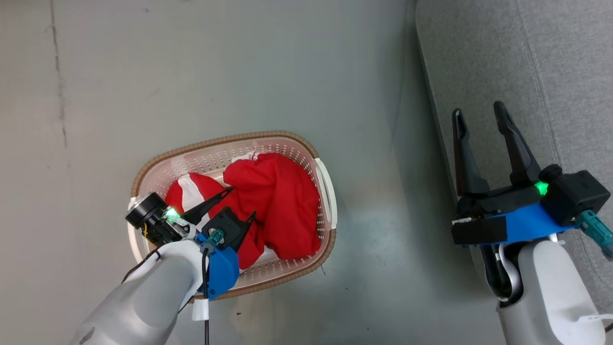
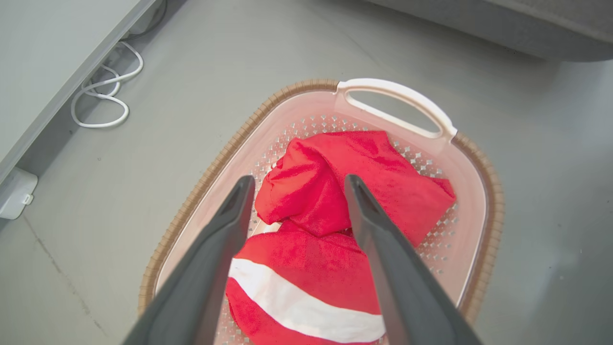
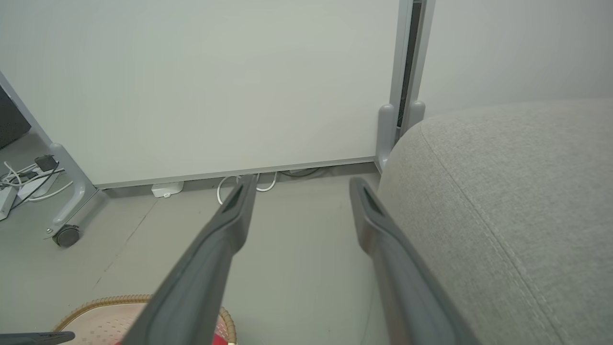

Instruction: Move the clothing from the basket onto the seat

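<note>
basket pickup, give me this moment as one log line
left hand: open over clothing in basket | right hand: open, empty, near seat

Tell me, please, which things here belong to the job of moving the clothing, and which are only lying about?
Belong to the job:
- clothing, lying in the basket
- seat
- left gripper, open at the clothing
- right gripper, open beside the seat

Only lying about:
- white cable on the floor
- wheeled panel
</note>
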Motion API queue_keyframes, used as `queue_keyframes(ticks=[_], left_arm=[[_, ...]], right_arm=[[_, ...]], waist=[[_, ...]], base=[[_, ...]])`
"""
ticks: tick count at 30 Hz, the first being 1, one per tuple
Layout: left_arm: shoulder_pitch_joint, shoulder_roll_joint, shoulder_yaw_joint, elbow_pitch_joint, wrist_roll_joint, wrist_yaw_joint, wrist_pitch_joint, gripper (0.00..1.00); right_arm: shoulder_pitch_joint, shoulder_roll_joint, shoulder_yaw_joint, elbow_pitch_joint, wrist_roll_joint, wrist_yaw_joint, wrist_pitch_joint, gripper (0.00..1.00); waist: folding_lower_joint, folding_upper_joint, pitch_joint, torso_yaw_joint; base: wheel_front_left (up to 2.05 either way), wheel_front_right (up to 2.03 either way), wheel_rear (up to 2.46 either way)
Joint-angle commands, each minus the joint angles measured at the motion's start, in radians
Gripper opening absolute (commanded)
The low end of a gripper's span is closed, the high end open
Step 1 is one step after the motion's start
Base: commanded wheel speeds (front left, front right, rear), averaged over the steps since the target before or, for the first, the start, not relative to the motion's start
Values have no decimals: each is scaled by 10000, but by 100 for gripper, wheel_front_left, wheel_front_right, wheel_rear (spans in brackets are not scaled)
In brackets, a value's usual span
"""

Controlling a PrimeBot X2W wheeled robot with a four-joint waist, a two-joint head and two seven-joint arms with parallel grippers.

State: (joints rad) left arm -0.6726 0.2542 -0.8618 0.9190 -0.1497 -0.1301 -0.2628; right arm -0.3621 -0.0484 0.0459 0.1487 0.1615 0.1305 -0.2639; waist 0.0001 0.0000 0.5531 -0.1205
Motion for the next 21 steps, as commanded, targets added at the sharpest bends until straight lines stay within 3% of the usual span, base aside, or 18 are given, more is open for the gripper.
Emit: queue_keyframes(ticks=[1,13,21], left_arm=[[-297,61,-253,328,-109,-2,-31,100],[-2080,-295,-3312,2662,-1285,-3,713,100],[-2865,-317,-4124,2755,-1676,-3,1723,100]], right_arm=[[-252,-35,-14,-63,-47,4,-9,100],[-1038,-35,25,-373,-339,4,-9,100],[-1365,-33,0,-722,-527,4,-10,100]], waist=[[-1,0,443,-84],[-1,0,2091,-94],[-1,0,3122,-130]], base=[[0,0,0],[0,0,0],[0,0,0]])
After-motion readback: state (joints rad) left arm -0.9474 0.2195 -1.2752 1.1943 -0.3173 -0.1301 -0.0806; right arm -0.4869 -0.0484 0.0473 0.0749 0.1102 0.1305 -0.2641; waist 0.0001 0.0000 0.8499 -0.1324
